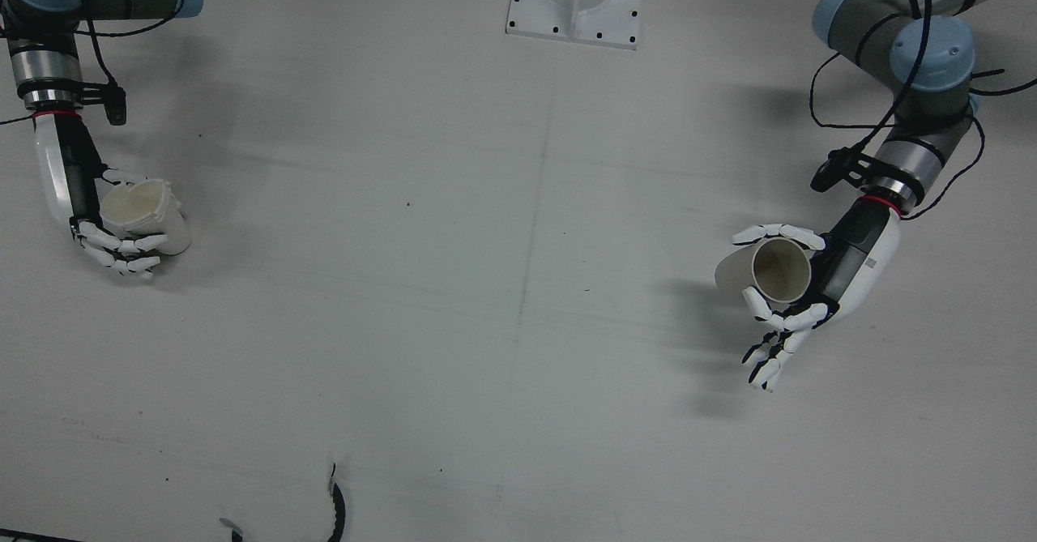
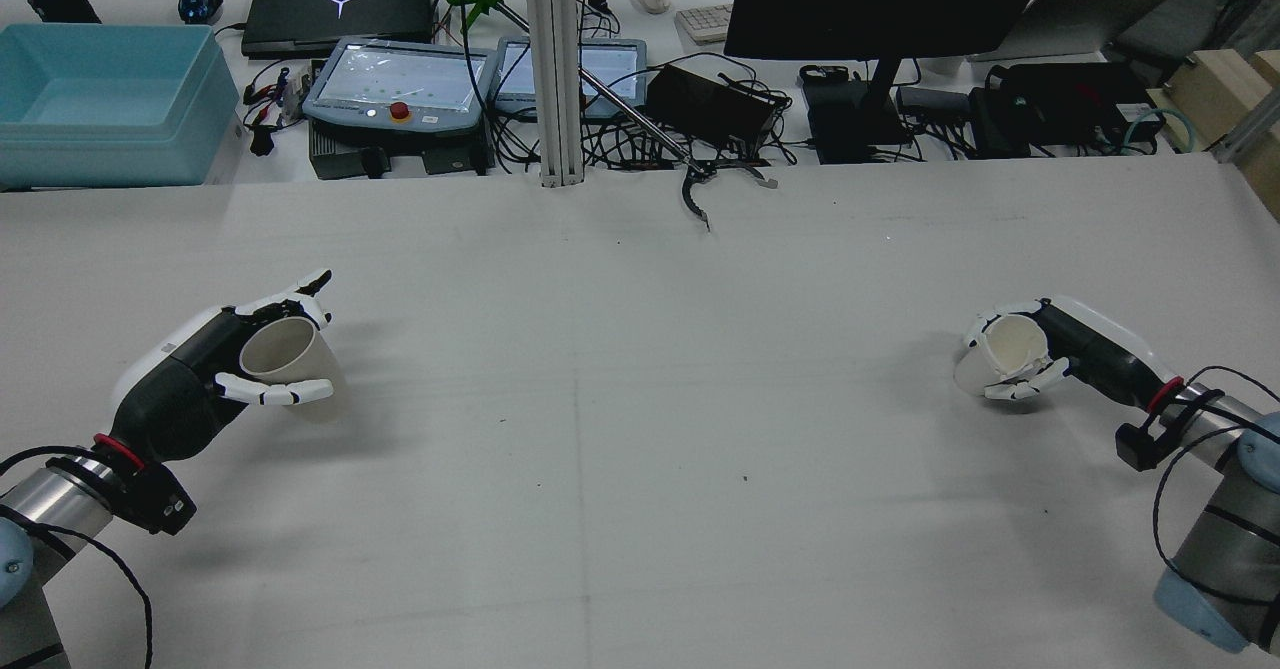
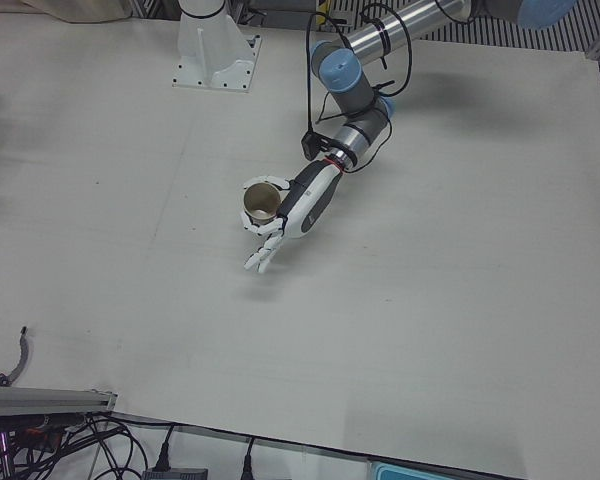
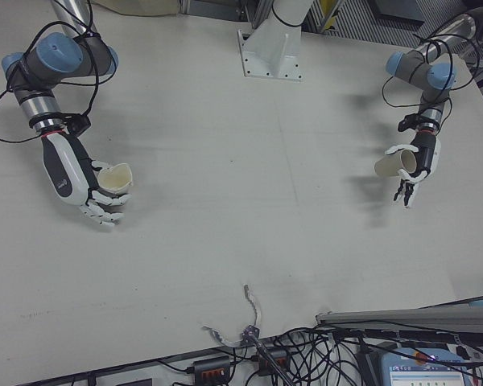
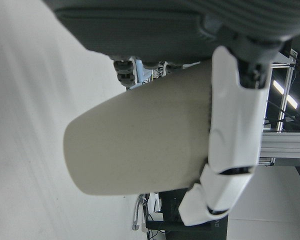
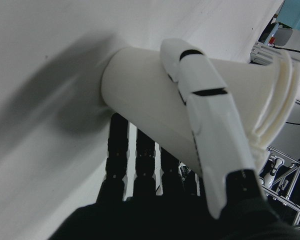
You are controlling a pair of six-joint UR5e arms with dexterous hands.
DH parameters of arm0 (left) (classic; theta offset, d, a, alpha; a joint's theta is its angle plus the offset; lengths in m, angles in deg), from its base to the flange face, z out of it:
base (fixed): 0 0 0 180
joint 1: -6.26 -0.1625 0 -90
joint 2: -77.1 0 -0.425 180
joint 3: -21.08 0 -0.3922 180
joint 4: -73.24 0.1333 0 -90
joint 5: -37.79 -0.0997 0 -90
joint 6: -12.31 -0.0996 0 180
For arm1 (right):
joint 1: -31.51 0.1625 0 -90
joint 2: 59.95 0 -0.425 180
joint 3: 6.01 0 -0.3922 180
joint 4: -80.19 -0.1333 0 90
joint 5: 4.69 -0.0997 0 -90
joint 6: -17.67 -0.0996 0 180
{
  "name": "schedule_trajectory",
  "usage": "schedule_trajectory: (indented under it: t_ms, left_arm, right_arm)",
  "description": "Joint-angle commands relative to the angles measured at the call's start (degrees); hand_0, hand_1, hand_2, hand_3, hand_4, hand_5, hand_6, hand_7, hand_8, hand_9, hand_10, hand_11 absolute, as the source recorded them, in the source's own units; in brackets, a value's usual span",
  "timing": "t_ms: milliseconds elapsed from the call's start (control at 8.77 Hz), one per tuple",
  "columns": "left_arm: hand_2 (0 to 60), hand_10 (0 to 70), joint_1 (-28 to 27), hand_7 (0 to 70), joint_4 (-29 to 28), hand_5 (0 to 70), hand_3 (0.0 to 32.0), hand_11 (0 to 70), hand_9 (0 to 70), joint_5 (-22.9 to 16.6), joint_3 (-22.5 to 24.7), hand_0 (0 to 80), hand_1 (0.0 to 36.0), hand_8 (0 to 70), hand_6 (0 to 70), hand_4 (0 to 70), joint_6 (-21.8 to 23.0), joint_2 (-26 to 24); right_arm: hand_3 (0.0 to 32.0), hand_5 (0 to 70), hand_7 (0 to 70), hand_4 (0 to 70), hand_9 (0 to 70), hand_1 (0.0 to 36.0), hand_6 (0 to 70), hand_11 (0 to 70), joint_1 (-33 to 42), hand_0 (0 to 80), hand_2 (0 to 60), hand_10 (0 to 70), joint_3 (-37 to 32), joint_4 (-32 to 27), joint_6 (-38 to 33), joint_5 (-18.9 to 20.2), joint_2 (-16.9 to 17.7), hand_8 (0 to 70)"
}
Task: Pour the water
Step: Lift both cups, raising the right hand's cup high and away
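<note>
The left hand point(image 2: 215, 364) is grasping a tan paper cup point(image 2: 285, 354) well to the left of the white upright post point(image 2: 555, 69) that stands at the table's far edge in the rear view. Its fingers point(image 2: 275, 391) are curling round the cup's wall, and the cup is tilting, its mouth facing back toward the arm. The left hand view is showing the cup clear of the white table point(image 2: 640, 429) — lifted, not resting.

Well to the right of the post, the right hand point(image 2: 1060, 354) is clasping a white paper cup point(image 2: 1000, 349) with a crumpled rim. In the right hand view this cup is leaning over, its base touching the table or just above it; I cannot tell which. The two cups are sitting well apart, nothing between them but bare tabletop.
</note>
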Motion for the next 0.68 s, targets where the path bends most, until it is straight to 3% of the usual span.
schedule_trajectory:
  t_ms: [0,228,342,456,570]
  left_arm:
    - [60.0,5.5,0.0,9.3,2.1,70.0,0.0,10.7,0.4,-0.3,1.3,64.2,36.0,1.0,3.9,53.2,-0.1,-0.5]
    - [60.0,5.4,-0.8,9.8,6.2,70.0,0.0,10.8,0.5,-0.4,2.3,69.6,36.0,1.0,4.9,55.0,-0.7,-2.5]
    - [60.0,5.4,-1.1,10.0,10.2,70.0,0.0,10.8,0.6,-0.7,1.9,71.4,36.0,0.9,5.0,55.3,-0.8,-6.8]
    - [60.0,5.5,-1.7,10.0,12.6,70.0,0.0,10.9,0.6,-0.9,1.6,71.6,36.0,0.9,5.2,54.8,-1.1,-9.6]
    - [60.0,5.5,-4.2,9.9,16.0,70.0,0.0,10.9,0.5,-0.9,0.5,68.8,36.0,0.8,5.3,53.5,-1.1,-13.8]
  right_arm:
    - [0.0,68.2,59.7,39.1,55.3,36.0,56.7,67.7,0.9,80.0,47.4,45.7,7.5,3.4,-1.6,-0.2,1.6,44.8]
    - [0.0,68.1,58.6,38.8,54.8,36.0,58.0,67.5,8.2,80.0,54.5,45.4,15.3,13.0,-6.4,0.9,1.2,45.3]
    - [0.0,66.3,57.2,38.2,53.8,36.0,57.4,66.5,12.7,80.0,56.3,44.8,19.7,15.5,-6.7,1.1,1.2,44.7]
    - [0.0,65.4,56.1,38.1,52.3,36.0,56.3,64.0,16.9,80.0,55.7,43.0,22.7,19.0,-6.9,4.8,1.0,43.5]
    - [0.0,66.4,55.8,41.2,51.2,36.0,57.0,62.3,22.9,80.0,57.5,41.9,24.4,24.3,-7.0,8.6,-4.0,42.9]
